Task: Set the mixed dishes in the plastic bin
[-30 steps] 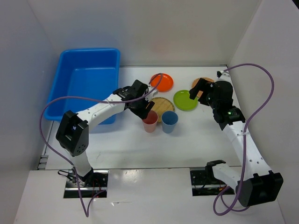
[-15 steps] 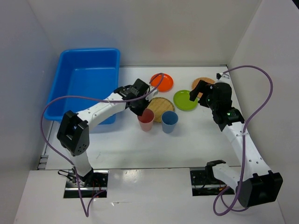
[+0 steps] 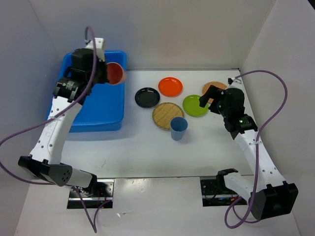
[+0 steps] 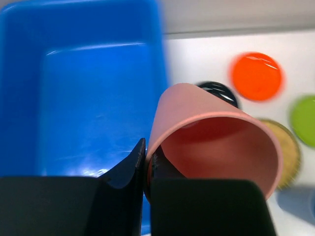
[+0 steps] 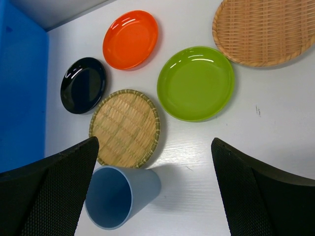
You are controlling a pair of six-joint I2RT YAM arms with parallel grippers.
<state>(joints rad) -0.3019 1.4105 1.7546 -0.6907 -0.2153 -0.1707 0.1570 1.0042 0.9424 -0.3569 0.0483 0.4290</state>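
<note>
Left gripper (image 4: 146, 157): jaws shut, pinching one wall of the pink cup (image 4: 216, 142) at its lip, one finger inside and one outside. The cup hangs tilted on its side, mouth open toward the top camera.

Position: the cup is in the air over the plastic bin (image 3: 93, 105), at the bin's far right corner, about above the right rim rather than over the middle of the floor. The visible part of the bin's floor holds no dish.

Right gripper (image 5: 153, 147): jaws wide apart, holding nothing, well to the right of the bin, over the lime green plate (image 5: 196, 82).

Outside the bin, on its right, on the table:
- black plate (image 3: 147, 97), nearest the bin
- orange plate (image 3: 170, 86)
- two tan woven plates (image 5: 125, 128) and (image 5: 266, 29), the second farthest from the bin
- blue cup (image 3: 178, 128), upright

Judgement, risks:
- The hold is a thin pinch on a smooth, tapered wall. The cup could swing or slip out if the arm moves sharply.
- A release here, over the rim, could make the cup strike the edge and bounce out onto the plates beside the bin. Carrying it further in over the bin floor first would avoid that.
</note>
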